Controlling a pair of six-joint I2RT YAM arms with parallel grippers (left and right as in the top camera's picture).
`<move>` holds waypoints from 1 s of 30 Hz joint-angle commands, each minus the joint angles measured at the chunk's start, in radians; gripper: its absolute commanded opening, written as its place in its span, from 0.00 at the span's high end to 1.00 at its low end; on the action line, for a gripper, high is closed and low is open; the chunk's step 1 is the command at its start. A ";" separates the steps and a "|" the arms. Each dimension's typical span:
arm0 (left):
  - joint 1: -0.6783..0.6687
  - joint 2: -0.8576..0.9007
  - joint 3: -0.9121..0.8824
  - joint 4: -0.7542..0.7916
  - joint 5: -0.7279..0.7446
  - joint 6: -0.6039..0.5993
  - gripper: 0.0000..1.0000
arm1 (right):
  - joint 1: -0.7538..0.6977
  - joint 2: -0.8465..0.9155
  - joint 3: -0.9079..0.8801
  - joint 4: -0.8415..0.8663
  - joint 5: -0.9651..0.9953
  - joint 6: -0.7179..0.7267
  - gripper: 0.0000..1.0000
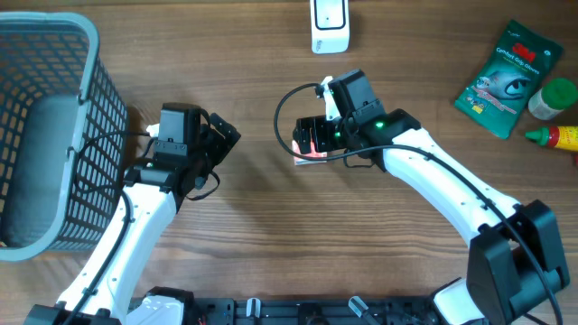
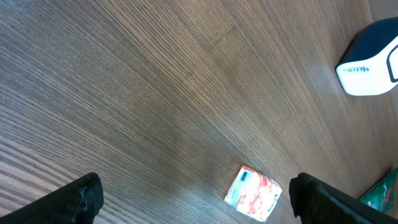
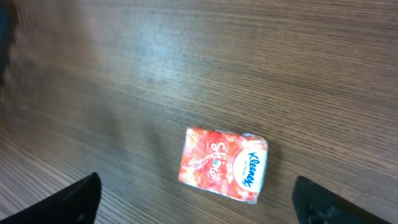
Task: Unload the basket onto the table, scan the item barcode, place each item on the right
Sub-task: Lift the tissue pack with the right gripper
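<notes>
The item is a small red-and-white Kleenex tissue pack (image 3: 224,164) lying flat on the wooden table, label side up. My right gripper (image 3: 198,199) hangs just above it, open, its dark fingers spread wide to either side of the pack without touching it. From overhead the pack (image 1: 310,146) shows partly under the right gripper (image 1: 313,135). The white barcode scanner (image 1: 330,25) stands at the table's far edge. My left gripper (image 1: 219,137) is open and empty to the left of the pack. In the left wrist view the pack (image 2: 253,193) and the scanner (image 2: 370,59) both show.
A grey mesh basket (image 1: 54,54) fills the far left. At the right edge lie a green pouch (image 1: 508,79), a green-capped bottle (image 1: 553,97) and a red-and-yellow bottle (image 1: 560,137).
</notes>
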 commanded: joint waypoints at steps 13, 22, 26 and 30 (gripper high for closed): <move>0.006 0.006 -0.007 0.002 -0.017 0.013 0.00 | 0.040 0.132 -0.004 -0.106 0.043 0.991 0.54; 0.006 0.006 -0.007 0.002 -0.017 0.013 0.00 | 0.040 0.222 -0.004 -0.042 0.024 1.117 0.57; 0.006 0.006 -0.007 0.002 -0.017 0.013 0.00 | 0.040 0.269 -0.004 -0.011 0.003 1.127 0.59; 0.006 0.006 -0.007 0.002 -0.017 0.013 0.00 | 0.041 0.319 -0.004 0.011 -0.037 1.144 0.64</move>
